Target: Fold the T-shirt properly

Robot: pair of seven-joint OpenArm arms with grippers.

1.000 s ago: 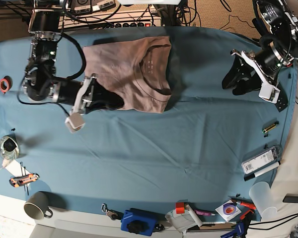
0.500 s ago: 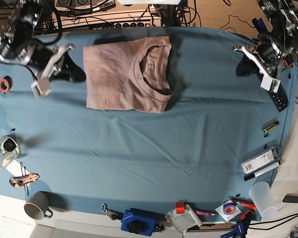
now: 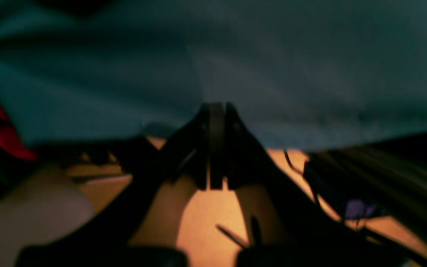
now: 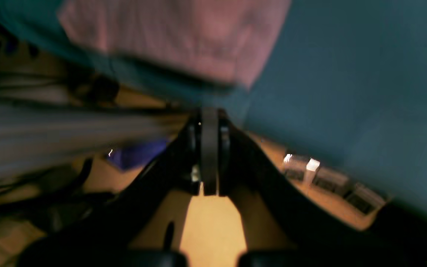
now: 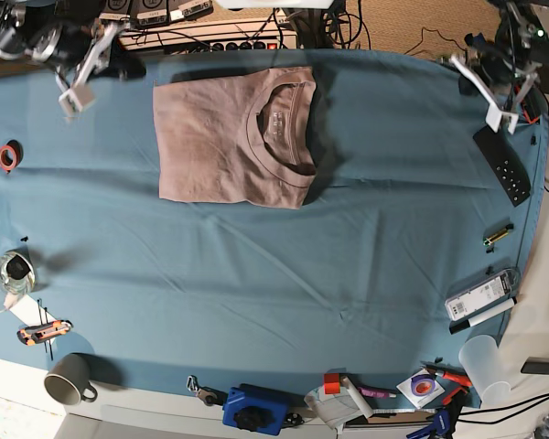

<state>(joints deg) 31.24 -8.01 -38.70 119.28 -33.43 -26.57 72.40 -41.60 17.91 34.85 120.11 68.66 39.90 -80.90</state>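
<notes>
Both arms have pulled back to the far corners since a second ago: the right gripper (image 5: 128,66), which then sat low against the near-left edge of the garment, is now up at the far-left table edge, and the left gripper (image 5: 468,84) has moved sideways and a little down to the far-right corner. Its jaws, parted a second ago, are now pressed together on nothing, as the left wrist view shows (image 3: 216,111). The right gripper's jaws (image 4: 209,115) are likewise closed and empty.

The dusty pink-brown short-sleeved cotton T-shirt (image 5: 221,139) lies folded into a flat, roughly square packet on the teal-blue table cloth (image 5: 284,274), just to the right of the right gripper and well apart from the left gripper. Its ribbed round collar (image 5: 300,128) faces toward the left gripper, with the small neck label inside it; the straight opposite edge faces the right gripper. The packet's slightly longer axis runs between the two grippers. In the right wrist view the blurred pink cloth (image 4: 184,37) shows just beyond the closed jaws
</notes>
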